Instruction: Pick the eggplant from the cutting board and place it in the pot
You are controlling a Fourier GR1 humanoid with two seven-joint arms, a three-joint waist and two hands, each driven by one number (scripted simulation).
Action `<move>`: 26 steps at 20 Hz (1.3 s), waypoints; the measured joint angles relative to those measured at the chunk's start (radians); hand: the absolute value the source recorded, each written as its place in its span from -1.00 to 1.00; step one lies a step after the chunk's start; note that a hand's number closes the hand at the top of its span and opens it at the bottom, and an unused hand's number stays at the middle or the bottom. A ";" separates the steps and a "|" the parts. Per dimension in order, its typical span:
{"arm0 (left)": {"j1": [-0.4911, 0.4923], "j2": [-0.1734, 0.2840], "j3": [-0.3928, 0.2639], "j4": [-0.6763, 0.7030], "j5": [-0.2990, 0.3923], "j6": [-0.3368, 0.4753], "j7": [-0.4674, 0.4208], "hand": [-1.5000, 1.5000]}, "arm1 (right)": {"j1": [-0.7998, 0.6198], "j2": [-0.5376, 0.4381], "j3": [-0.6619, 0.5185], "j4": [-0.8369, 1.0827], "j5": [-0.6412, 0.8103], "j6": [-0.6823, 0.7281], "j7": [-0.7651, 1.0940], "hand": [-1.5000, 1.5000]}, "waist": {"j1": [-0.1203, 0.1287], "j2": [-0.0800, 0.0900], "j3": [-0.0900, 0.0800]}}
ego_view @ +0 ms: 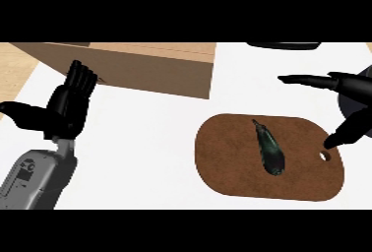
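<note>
Two hands: the right hand hangs over the board's right edge, the left hand rests at the view's left.
Right fingers: spread wide and straight, holding nothing; the thumb tip is near the board's hole.
Left fingers: straight, pointing up, holding nothing.
Eggplant: dark and slim, lying lengthwise at the middle of the cutting board, apart from both hands.
Pot: probably the dark rim at the view's right edge; too little shows to be sure.
Box: brown, behind the board on the white worktop.
Advice: lower the right hand across the eggplant's thicker lower half, then close around its narrow width.
</note>
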 measured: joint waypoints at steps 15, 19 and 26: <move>0.061 0.007 0.042 -0.038 -0.015 -0.002 -0.003 0.00 | -0.107 0.101 0.268 0.208 0.202 -0.103 -0.121 -1.00 | -0.047 -0.013 -0.002; 0.067 0.006 0.052 -0.041 -0.016 -0.010 -0.005 0.00 | -0.112 0.136 0.300 0.264 0.222 -0.156 -0.172 -1.00 | -0.050 -0.013 -0.002; 0.069 0.004 0.068 -0.038 -0.030 -0.023 -0.004 0.00 | -0.124 0.185 0.319 0.301 0.235 -0.200 -0.204 -1.00 | -0.063 -0.018 -0.002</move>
